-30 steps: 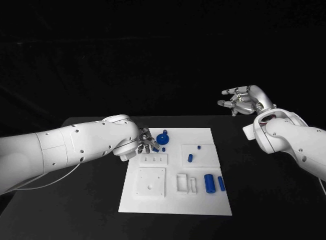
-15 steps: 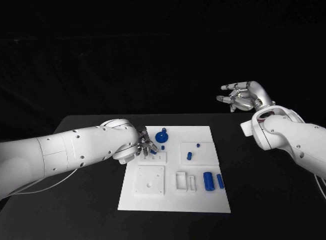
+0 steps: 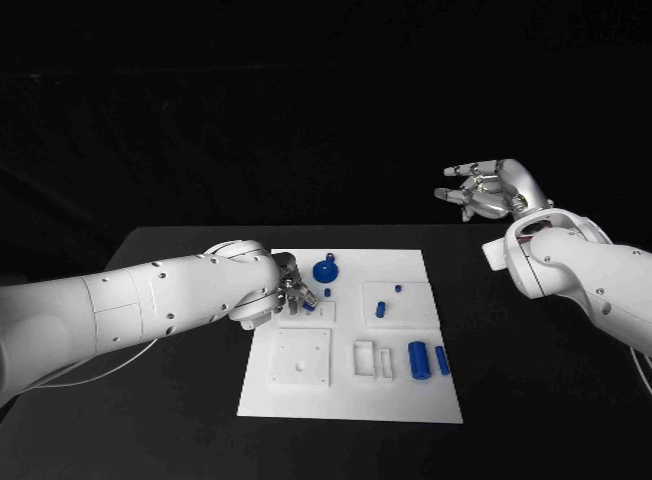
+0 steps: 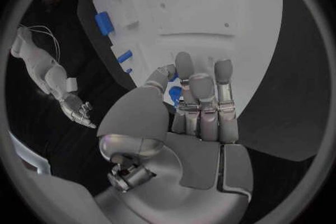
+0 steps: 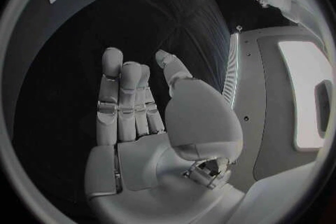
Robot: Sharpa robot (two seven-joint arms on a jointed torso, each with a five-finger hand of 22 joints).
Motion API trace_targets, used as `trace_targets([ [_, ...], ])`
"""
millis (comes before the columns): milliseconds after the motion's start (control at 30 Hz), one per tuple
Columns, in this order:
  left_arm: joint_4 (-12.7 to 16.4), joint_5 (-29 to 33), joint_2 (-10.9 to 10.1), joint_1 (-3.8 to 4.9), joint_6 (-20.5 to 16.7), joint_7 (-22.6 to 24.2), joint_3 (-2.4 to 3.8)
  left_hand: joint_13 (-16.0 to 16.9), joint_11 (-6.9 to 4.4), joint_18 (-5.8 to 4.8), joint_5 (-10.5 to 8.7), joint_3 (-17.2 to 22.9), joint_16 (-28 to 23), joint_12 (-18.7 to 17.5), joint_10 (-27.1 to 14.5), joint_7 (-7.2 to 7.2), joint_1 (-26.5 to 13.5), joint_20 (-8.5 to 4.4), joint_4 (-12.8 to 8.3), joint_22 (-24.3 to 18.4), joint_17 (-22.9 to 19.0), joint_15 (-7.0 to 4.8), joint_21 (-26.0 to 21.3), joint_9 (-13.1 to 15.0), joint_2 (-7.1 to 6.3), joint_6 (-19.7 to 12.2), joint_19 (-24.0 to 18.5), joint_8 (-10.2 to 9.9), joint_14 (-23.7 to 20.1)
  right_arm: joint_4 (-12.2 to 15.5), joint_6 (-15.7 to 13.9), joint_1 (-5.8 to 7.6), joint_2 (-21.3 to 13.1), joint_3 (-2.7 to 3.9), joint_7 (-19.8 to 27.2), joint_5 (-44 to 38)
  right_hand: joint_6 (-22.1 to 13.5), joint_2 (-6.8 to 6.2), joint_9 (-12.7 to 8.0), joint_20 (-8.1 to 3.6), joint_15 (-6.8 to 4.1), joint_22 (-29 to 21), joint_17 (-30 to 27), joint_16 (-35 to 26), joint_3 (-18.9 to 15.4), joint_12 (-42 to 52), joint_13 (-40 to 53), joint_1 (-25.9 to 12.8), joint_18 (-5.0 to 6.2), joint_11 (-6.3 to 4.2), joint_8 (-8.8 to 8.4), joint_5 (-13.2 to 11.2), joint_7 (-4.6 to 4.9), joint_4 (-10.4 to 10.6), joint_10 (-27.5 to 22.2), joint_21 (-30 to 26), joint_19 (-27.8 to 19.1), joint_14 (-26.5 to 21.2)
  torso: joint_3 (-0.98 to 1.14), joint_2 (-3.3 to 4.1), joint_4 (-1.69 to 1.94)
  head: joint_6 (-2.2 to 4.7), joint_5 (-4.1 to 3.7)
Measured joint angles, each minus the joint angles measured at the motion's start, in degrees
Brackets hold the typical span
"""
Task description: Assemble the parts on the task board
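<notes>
The white task board [image 3: 348,390] lies in the middle of the black table. My left hand [image 3: 289,291] hovers over its far left corner and pinches a small blue part [image 4: 173,95] between thumb and fingers, just above a small slotted block [image 3: 309,318]. A round blue knob [image 3: 325,271] stands close beyond the hand. Two short blue pegs [image 3: 381,310] sit in a square plate, and two blue cylinders [image 3: 417,361] lie at the near right. My right hand [image 3: 488,194] is raised off to the far right, fingers spread, holding nothing [image 5: 140,106].
A square white plate [image 3: 302,358] and a white slotted holder [image 3: 367,361] sit on the board's near half. Bare black tabletop [image 3: 542,390] surrounds the board on both sides. My right forearm [image 3: 586,275] hangs over the table's right side.
My left hand has shifted slightly nearer over the board's far left corner, with the small blue part still in its fingers. The right hand has risen a little.
</notes>
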Motion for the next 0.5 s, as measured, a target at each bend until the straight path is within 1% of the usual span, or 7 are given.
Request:
trace_targets([
  [100, 0.0, -0.1, 0.0, -0.09, 0.0, 0.0, 0.01, 0.1, 0.0, 0.0, 0.0, 0.0, 0.4, 0.2, 0.0, 0.0, 0.0, 0.0, 0.0, 1.0, 0.0, 0.01, -0.6, 0.1, 0.0, 0.0, 0.0, 0.0, 0.0, 0.0, 0.0, 0.0, 0.0, 0.0, 0.0, 0.0, 0.0, 0.15, 0.0, 0.0, 0.0, 0.0, 0.0, 0.0, 0.0, 0.0, -0.1, -0.2, 0.0, 0.0, 0.0, 0.3, 0.0, 0.0, 0.0, 0.0, 0.0, 0.0, -0.01, 0.02, -0.02, -0.03, 0.04],
  [233, 0.0, -0.2, 0.0, -0.22, 0.1, 0.0, 0.01, 0.3, 0.0, 0.0, -0.35, 0.0, 0.6, 0.5, 0.0, 0.0, 0.0, 0.0, 0.0, 3.0, 0.0, 0.03, -2.5, 0.2, 0.0, 0.0, 1.0, 0.0, 0.0, 0.0, 0.0, 0.0, 0.0, 0.0, 0.0, 0.0, 0.0, 0.23, 0.0, 0.0, 0.0, 0.1, 0.0, 0.0, 0.0, 0.0, -0.1, -0.2, -0.01, 0.0, 0.0, 0.4, 0.0, 0.0, 0.0, 0.0, 0.0, 0.0, 0.01, 0.03, -0.02, -0.08, 0.08],
  [300, 0.0, -0.2, 0.0, -0.26, 0.2, 0.0, 0.01, 0.4, 0.08, 0.0, -0.43, 0.0, 0.6, 0.5, 0.1, 0.0, 0.0, 0.0, 0.0, 3.8, 0.0, 0.03, -3.2, 0.3, 0.0, 0.0, 1.0, 0.0, 0.0, 0.0, 0.0, 0.0, 0.0, 0.0, 0.0, 0.0, 0.0, 0.23, 0.0, 0.0, 0.0, 0.1, 0.0, 0.0, 0.0, 0.0, -0.1, -0.2, -0.02, 0.0, 0.0, 0.4, 0.0, 0.0, 0.0, 0.0, 0.0, 0.0, 0.02, 0.03, -0.02, -0.14, 0.1],
  [333, 0.1, -0.2, 0.0, -0.27, 0.2, 0.0, 0.01, 0.4, 0.34, 0.01, -0.44, 0.0, 0.6, 0.5, 0.3, 0.0, 0.0, 0.0, 0.0, 3.9, 0.0, 0.04, -3.3, 0.3, 0.0, 0.0, 1.0, 0.0, 0.0, 0.0, 0.0, 0.0, 0.0, 0.0, 0.0, 0.0, 0.0, 0.23, 0.0, 0.0, 0.0, 0.1, 0.0, 0.0, 0.0, 0.0, -0.1, -0.2, -0.01, 0.0, 0.0, 0.4, 0.0, 0.0, 0.0, 0.0, 0.0, 0.0, 0.02, 0.03, -0.02, -0.16, 0.11],
  [433, 0.2, -0.3, -0.1, -0.29, 0.4, 0.0, 0.01, 0.6, 0.36, 0.0, -0.45, 0.1, 0.9, 0.8, 0.4, 0.0, 0.0, 0.0, -0.1, 5.5, 0.0, 0.1, -4.8, 0.4, 0.0, 0.0, 1.6, 0.0, 0.1, 0.0, 0.0, 0.0, 0.0, 0.0, 0.0, 0.0, 0.0, 0.23, 0.0, 0.0, 0.0, 0.1, 0.0, 0.0, 0.0, 0.0, -0.1, -0.2, -0.02, 0.0, 0.0, 0.4, -0.01, 0.0, 0.0, 0.0, 0.0, 0.0, 0.03, 0.03, -0.02, -0.23, 0.11],
  [500, 0.3, -0.3, -0.2, -0.31, 0.6, 0.0, 0.01, 0.6, 0.36, 0.0, -0.45, 0.1, 0.9, 0.8, 0.4, 0.0, 0.0, 0.0, -0.1, 5.8, 0.0, 0.11, -5.0, 0.4, -0.01, 0.0, 1.6, 0.0, 0.1, 0.0, 0.0, 0.0, 0.0, 0.0, 0.0, 0.1, 0.0, 0.23, 0.0, 0.0, 0.0, 0.1, -0.1, 0.0, 0.0, 0.0, -0.2, -0.2, -0.03, 0.0, 0.0, 0.4, -0.01, 0.0, 0.0, 0.0, 0.0, 0.0, 0.03, 0.03, -0.02, -0.26, 0.09],
])
